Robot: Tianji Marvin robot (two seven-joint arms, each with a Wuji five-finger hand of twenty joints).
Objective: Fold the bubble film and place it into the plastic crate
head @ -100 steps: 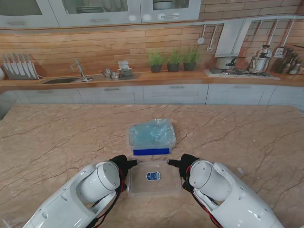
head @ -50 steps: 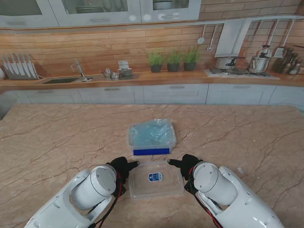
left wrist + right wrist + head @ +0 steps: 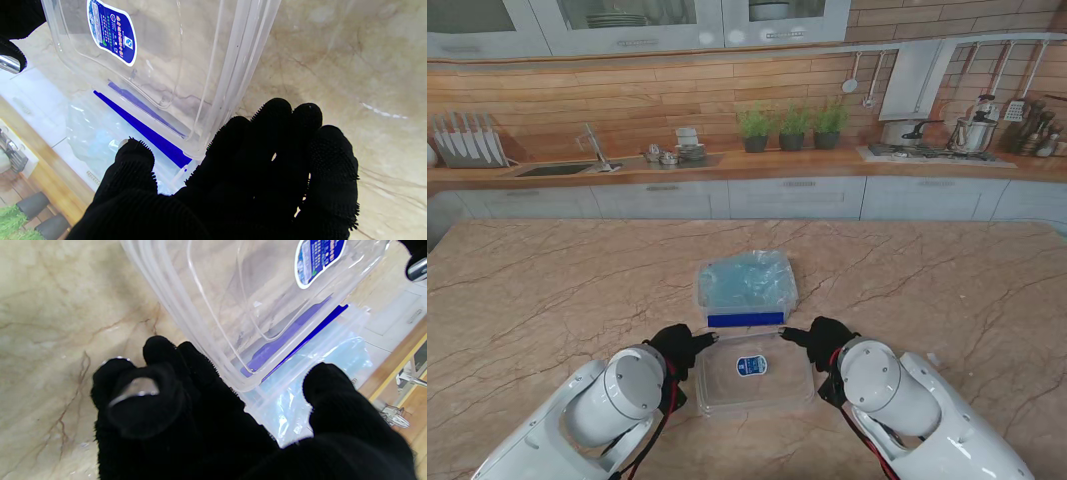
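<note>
The only printing I can find is a blue, white-edged label [image 3: 751, 366] stuck on the clear lid [image 3: 727, 392] held up between my two hands. Through my left wrist camera it shows rows of tiny white characters and a small round logo, all too small and blurred for me to read.

Marble table [image 3: 547, 290], plastic crate [image 3: 745, 292]

white arms [image 3: 617, 400], black gloved hands [image 3: 677, 345]
</note>
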